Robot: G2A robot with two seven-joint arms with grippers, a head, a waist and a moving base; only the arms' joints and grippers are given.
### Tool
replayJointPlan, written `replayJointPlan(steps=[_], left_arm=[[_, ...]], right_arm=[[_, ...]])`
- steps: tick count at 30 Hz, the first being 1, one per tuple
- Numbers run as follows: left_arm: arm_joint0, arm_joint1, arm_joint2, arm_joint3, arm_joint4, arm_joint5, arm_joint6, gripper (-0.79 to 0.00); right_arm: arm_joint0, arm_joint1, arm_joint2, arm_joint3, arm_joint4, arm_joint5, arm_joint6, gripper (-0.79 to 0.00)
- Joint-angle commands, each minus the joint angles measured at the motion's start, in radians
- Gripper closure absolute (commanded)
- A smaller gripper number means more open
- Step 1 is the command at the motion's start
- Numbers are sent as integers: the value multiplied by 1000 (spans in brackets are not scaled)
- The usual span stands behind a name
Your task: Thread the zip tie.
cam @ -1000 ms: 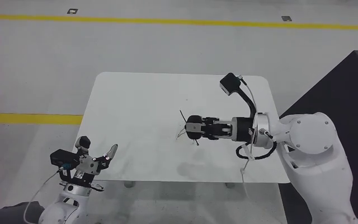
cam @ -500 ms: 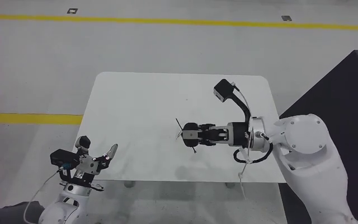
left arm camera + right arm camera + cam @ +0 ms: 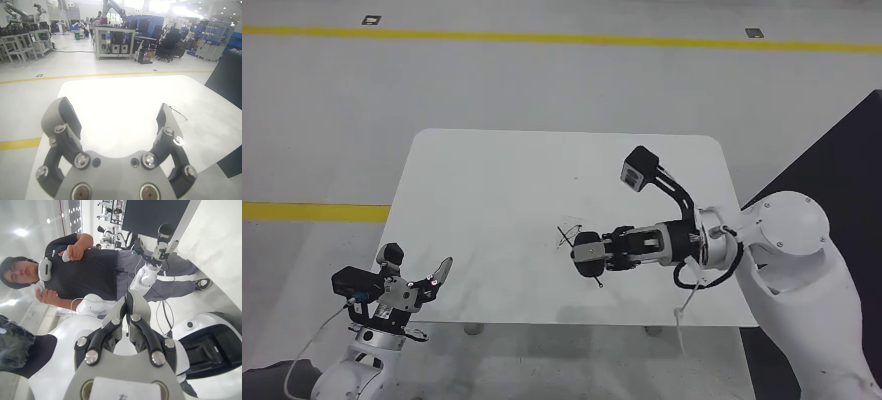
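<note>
My right gripper [image 3: 127,299] is pressed together, pinching the zip tie [image 3: 127,281]. The tie is a thin, black, straight plastic strip that pokes out past my fingertips, and I hold it over the near middle of the smooth white table [image 3: 492,190], which has rounded corners. Farther off, at the table's near left corner, my left gripper [image 3: 115,113] is spread wide, showing its ribbed black pads.

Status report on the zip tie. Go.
Left gripper open, empty, at near corner of table. Right gripper shut on zip tie, over table. Tie's tail sticks out free.
</note>
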Motion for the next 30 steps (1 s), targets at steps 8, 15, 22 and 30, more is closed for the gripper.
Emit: replayJointPlan(steps=[8, 15, 22, 30], left_arm=[[0, 0, 0, 0, 0, 0, 0, -785], [0, 0, 0, 0, 0, 0, 0, -785], [0, 0, 0, 0, 0, 0, 0, -785], [0, 0, 0, 0, 0, 0, 0, -785]], right_arm=[[33, -3, -38, 37, 72, 35, 29, 0], [17, -5, -41, 57, 110, 42, 8, 0], [-8, -5, -42, -4, -174, -192, -319, 0], [-57, -8, -64, -35, -177, -274, -349, 0]])
